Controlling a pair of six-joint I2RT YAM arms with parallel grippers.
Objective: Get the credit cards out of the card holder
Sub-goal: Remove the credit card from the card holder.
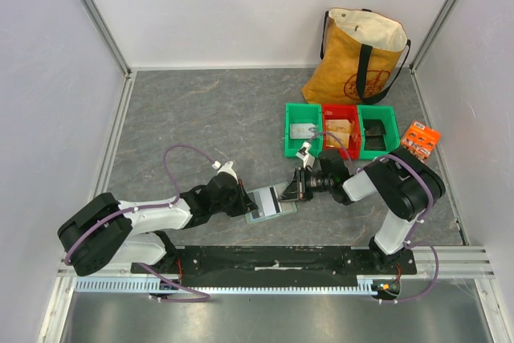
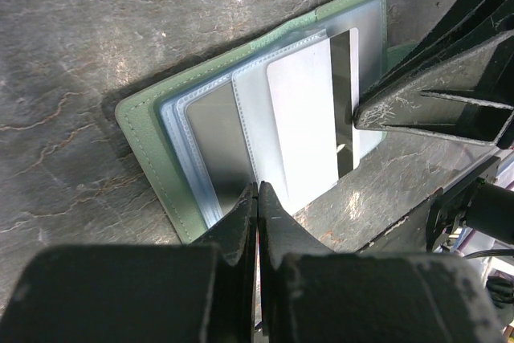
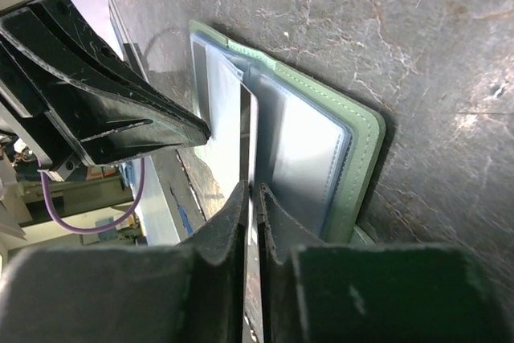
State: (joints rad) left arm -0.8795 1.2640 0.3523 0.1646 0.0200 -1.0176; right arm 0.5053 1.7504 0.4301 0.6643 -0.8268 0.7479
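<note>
Card holder [image 1: 269, 202] lies open on the table [image 1: 201, 110], toward 6 o'clock from its centre, between the two arms. At the holder's 9 o'clock we note the left gripper [image 2: 257, 190], jaws together and tips pressing the sleeve edge, which we judge pins the holder against sliding. At its 3 o'clock the right gripper [image 3: 253, 190] appears pinched on the edge of a pale credit card [image 2: 301, 122] lying over the sleeves, placed for a sideways pull.

Card holder [image 2: 148, 130] pale green, pockets [image 2: 210, 144] blue-grey; card [image 2: 301, 122] silver, black stripe; tabletop [image 1: 201, 110] dark grey marbled; bag [image 1: 347, 74] mustard.
</note>
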